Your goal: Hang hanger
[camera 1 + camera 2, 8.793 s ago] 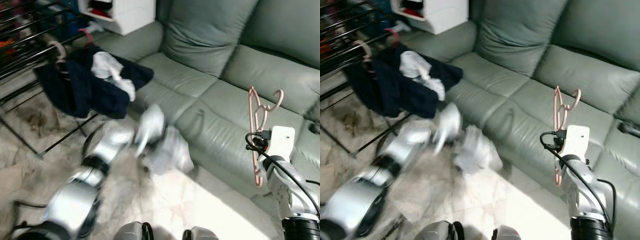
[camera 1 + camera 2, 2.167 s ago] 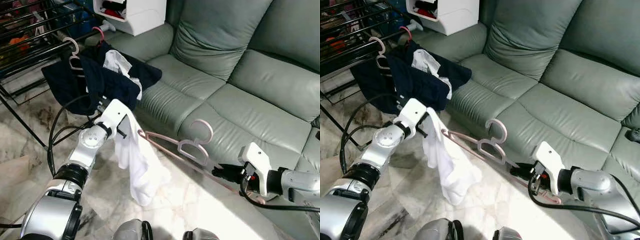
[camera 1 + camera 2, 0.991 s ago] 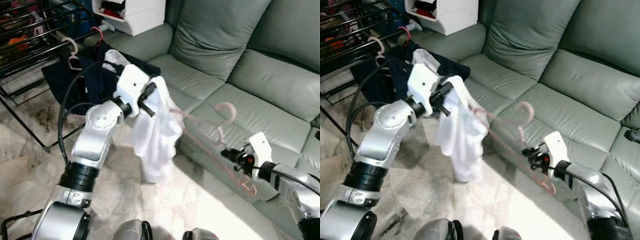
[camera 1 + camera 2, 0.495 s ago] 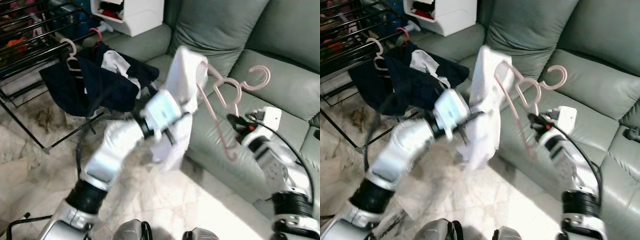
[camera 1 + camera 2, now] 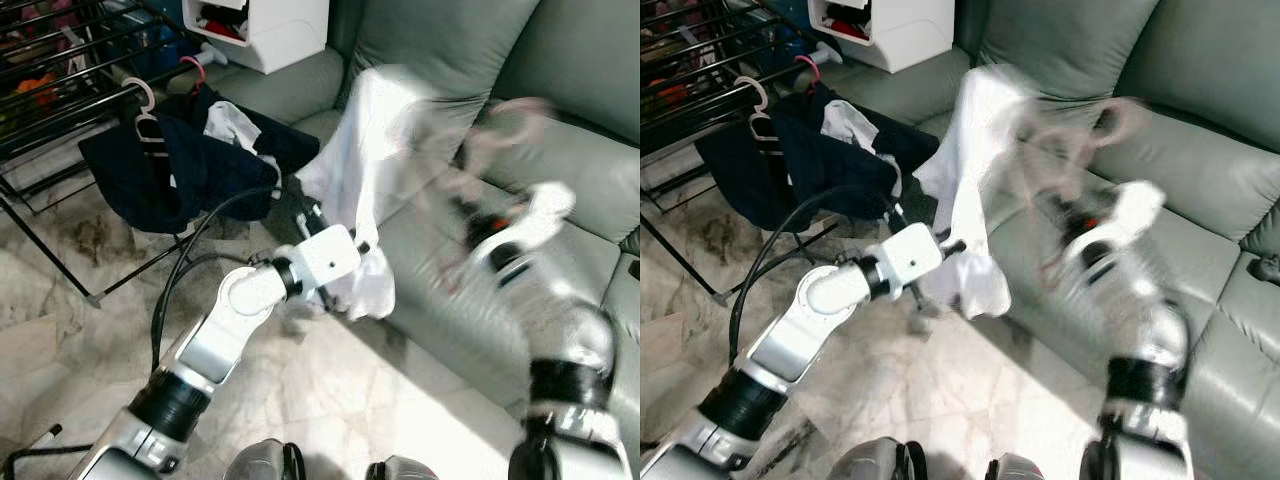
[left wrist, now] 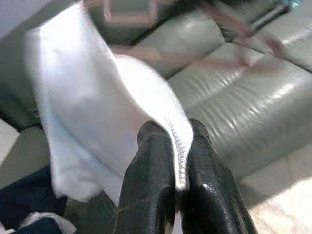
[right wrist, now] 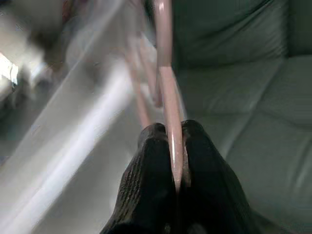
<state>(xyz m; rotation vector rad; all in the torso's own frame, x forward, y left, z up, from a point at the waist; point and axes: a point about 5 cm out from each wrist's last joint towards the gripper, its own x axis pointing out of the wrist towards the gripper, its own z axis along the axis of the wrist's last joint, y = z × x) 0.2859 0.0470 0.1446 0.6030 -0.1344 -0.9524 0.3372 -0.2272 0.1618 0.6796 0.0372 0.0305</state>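
Pink plastic hanger (image 7: 165,83), thin and blurred, sits pinched in the right gripper (image 7: 172,141) jaws; left gripper (image 6: 178,146) jaws clamp white cloth (image 6: 92,112).

silver jointed arms, white wrist housings, black cables, black ribbed collars, black-fingered left tool (image 6: 178,161).

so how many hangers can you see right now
3. A pink hanger clamped in the right tool, a pale one hooked on the black drying rack over the dark garment, and a red-pink one further along. More may be hidden.
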